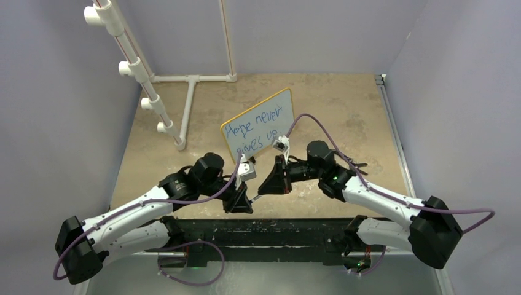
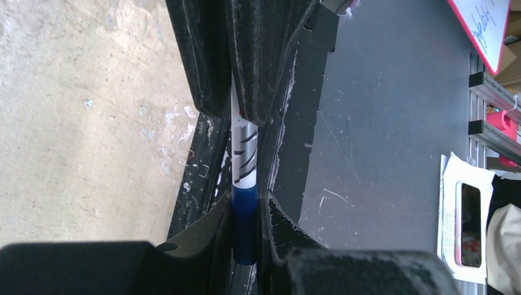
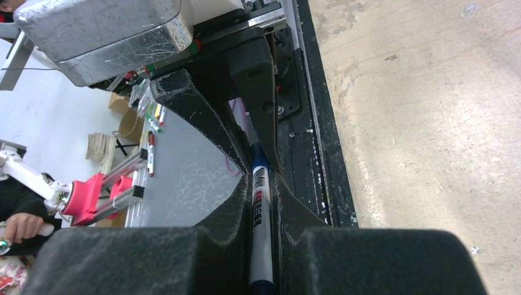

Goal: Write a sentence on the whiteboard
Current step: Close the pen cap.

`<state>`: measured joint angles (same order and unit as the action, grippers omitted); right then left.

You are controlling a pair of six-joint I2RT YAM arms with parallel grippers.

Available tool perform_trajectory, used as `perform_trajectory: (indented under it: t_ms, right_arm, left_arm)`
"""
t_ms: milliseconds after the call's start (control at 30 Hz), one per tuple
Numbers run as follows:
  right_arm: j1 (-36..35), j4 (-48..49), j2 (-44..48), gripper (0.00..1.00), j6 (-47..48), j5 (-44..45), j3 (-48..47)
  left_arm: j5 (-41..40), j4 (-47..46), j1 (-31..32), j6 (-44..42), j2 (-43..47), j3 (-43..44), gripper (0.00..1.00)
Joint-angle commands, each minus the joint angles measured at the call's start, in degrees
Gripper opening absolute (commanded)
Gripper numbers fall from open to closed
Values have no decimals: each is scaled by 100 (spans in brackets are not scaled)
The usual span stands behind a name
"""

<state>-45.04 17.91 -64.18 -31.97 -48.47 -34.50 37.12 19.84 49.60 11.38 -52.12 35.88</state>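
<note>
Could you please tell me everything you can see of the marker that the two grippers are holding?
The marker is a slim pen with a glossy white barrel, seemingly plastic, carrying red print and grey-black stripes, and a dark blue cap at one end. The right gripper is shut on the barrel, the left gripper on the blue cap, so it bridges them by the black rail at the near edge of the table. Its tip is hidden.

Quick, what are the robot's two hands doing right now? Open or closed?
Left gripper: closed on the blue end of the marker.
Right gripper: closed on the same marker's white barrel.
</note>
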Motion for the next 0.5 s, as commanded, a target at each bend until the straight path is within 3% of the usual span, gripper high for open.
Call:
perform_trajectory:
  t_ms: [0,467]
  right_arm:
    - [-435,852,-195,0,-361,53,174]
    - [-710,713,-581,0,-318,-27,248]
  left_arm:
    - [-233,-1694,5,97,71,244,0]
    - [-459,-2175,6,132,263,240,0]
